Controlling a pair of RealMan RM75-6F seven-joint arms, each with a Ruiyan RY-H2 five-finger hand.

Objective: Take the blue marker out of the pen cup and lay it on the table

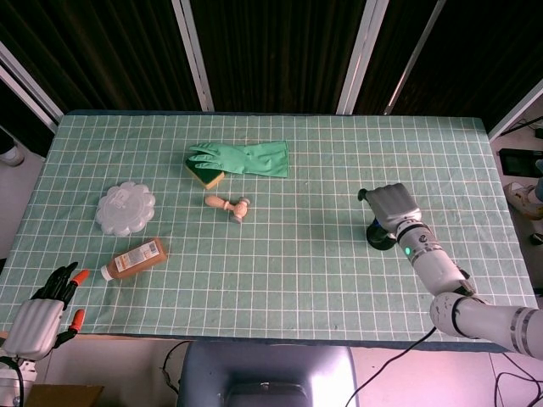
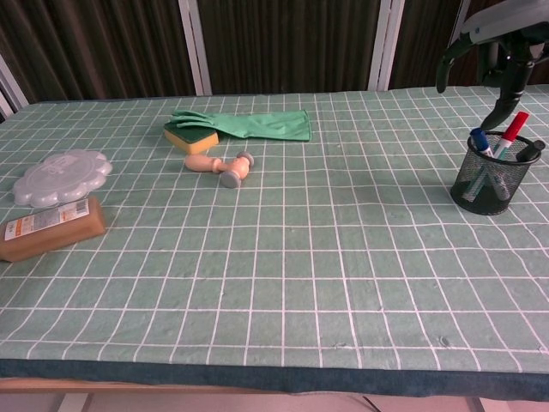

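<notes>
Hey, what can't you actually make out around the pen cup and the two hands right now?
- Head view: right hand covers the pen cup; markers hidden.
- Chest view: right hand cut off by the top edge.
- Blue marker: its barrel is blurred behind the mesh.
- Left hand: head view only, at the corner.

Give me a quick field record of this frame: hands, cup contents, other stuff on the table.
right hand: above the pen cup, fingers apart, holding nothing
left hand: at the near left table edge, idle, holding nothing
pen cup: black mesh, upright, right side of the table
blue marker: in the cup, standing beside the red marker
other items: green glove over a sponge, wooden toy hammer, white lid, brown bottle lying on its side
task state: marker not yet gripped
</notes>
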